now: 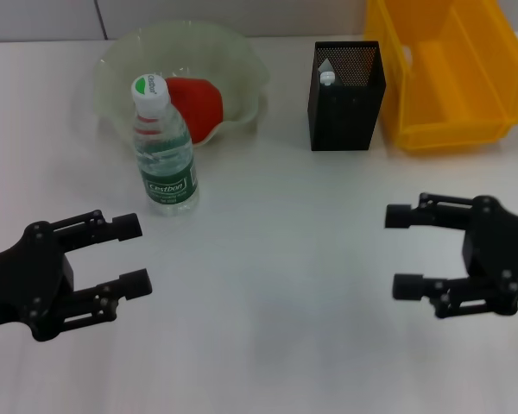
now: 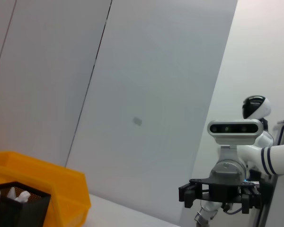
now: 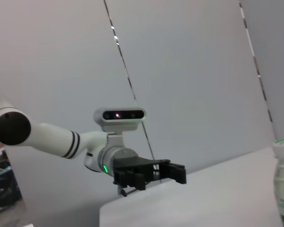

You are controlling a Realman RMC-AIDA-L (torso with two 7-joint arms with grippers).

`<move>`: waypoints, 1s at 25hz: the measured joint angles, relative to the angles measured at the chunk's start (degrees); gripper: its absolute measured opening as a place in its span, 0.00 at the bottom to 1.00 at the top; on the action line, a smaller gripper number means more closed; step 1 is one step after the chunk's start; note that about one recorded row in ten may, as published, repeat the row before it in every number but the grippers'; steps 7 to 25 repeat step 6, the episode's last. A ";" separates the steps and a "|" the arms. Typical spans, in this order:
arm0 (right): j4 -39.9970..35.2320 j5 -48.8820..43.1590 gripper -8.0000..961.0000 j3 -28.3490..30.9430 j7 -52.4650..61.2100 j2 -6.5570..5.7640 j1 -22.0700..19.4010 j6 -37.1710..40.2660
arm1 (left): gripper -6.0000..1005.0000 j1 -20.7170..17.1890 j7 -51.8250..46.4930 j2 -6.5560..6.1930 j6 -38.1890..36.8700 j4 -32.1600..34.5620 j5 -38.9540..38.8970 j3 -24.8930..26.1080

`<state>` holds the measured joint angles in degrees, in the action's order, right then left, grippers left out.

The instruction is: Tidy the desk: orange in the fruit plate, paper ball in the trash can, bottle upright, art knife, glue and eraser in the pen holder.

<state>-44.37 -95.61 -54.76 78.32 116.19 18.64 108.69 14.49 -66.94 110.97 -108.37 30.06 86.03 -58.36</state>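
**Desk nearly tidy, both arms hovering empty**

Fingers apart on the left gripper (image 1: 125,254), holding nothing, well above the tabletop (image 1: 268,285) near the bottle (image 1: 162,147). Fingers likewise apart and empty on the right gripper (image 1: 407,251), well apart from the bottle, toward the trash can (image 1: 449,73).

Bottle upright, just in front of the fruit plate (image 1: 242,60). Orange (image 1: 194,103) inside the fruit plate, right behind the bottle. Pen holder (image 1: 345,86) between fruit plate and trash can, white tips poking above its rim; contents otherwise too hidden to name.

Probably the closing step: no loose item but the bottle left on the tabletop. Next move likely just retreat or rest, no grasp called for.
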 joint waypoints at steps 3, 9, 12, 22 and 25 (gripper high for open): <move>1.26 -0.22 0.87 -0.30 -0.99 0.95 0.29 -0.09 | 0.70 -0.18 -0.13 -0.25 -0.21 0.18 0.57 0.11; 1.29 -0.51 0.87 -0.32 -1.08 1.28 0.50 -0.11 | 0.70 -0.18 -0.25 -0.33 -0.27 0.24 0.89 0.17; 1.29 -0.51 0.87 -0.32 -1.08 1.28 0.50 -0.11 | 0.70 -0.18 -0.25 -0.33 -0.27 0.24 0.89 0.17; 1.29 -0.51 0.87 -0.32 -1.08 1.28 0.50 -0.11 | 0.70 -0.18 -0.25 -0.33 -0.27 0.24 0.89 0.17; 1.29 -0.51 0.87 -0.32 -1.08 1.28 0.50 -0.11 | 0.70 -0.18 -0.25 -0.33 -0.27 0.24 0.89 0.17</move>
